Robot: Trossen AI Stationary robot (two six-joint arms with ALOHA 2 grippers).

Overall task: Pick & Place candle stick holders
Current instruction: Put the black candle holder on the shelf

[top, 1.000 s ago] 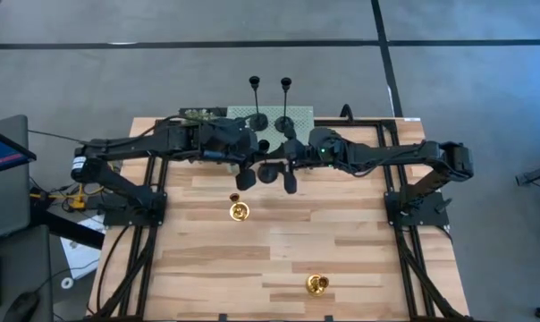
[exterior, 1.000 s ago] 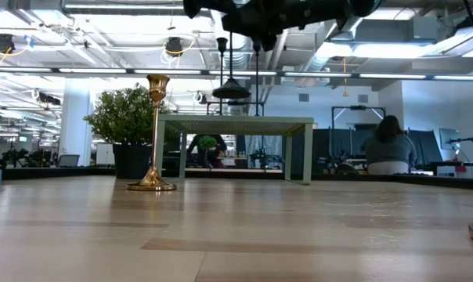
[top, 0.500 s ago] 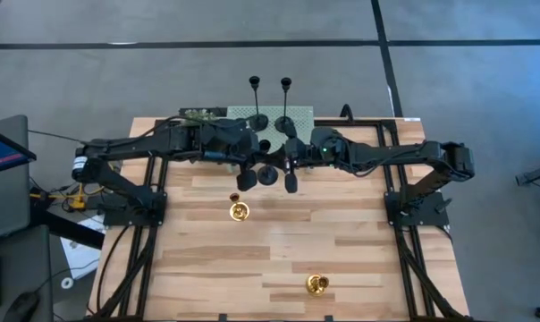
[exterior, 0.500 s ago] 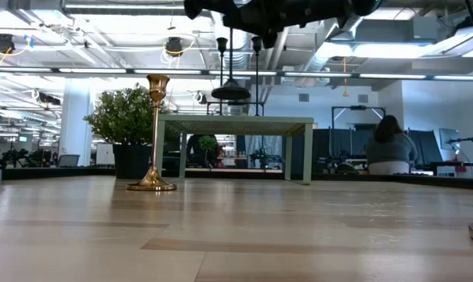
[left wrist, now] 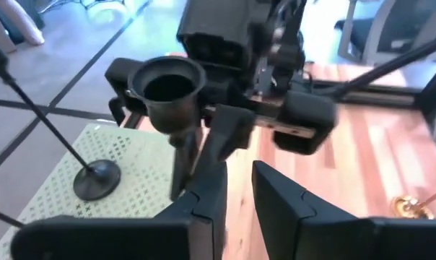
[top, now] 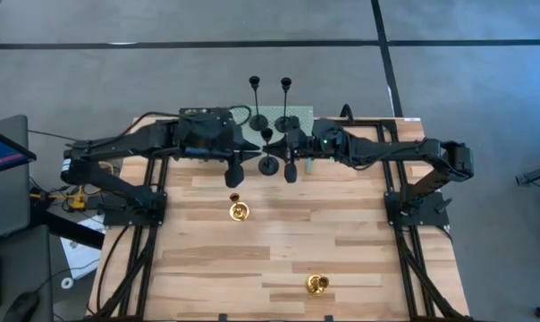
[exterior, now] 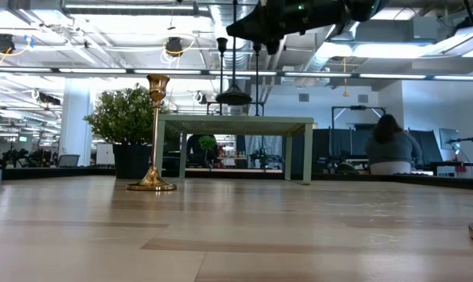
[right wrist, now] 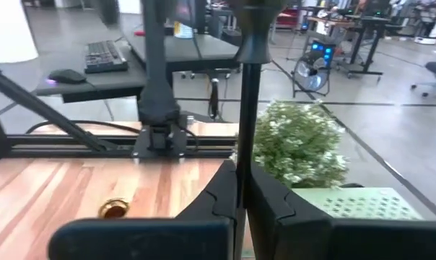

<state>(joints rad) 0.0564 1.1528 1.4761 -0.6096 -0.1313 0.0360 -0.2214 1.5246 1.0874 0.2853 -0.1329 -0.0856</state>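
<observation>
My right end effector [right wrist: 240, 189] is clamped on the black holder's [top: 268, 150] thin stem, above the far tabletop [top: 279, 241]; left end effector [left wrist: 236, 191] stands apart. Stiff, bottom-heavy; I'd grip mid-stem.

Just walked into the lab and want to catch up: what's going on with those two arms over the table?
The right gripper is shut on the stem of a black candle holder, holding it in the air near the green stand. The left gripper sits open right beside it, holding nothing. Two more black holders stand on that stand, and two gold holders are on the table.
</observation>
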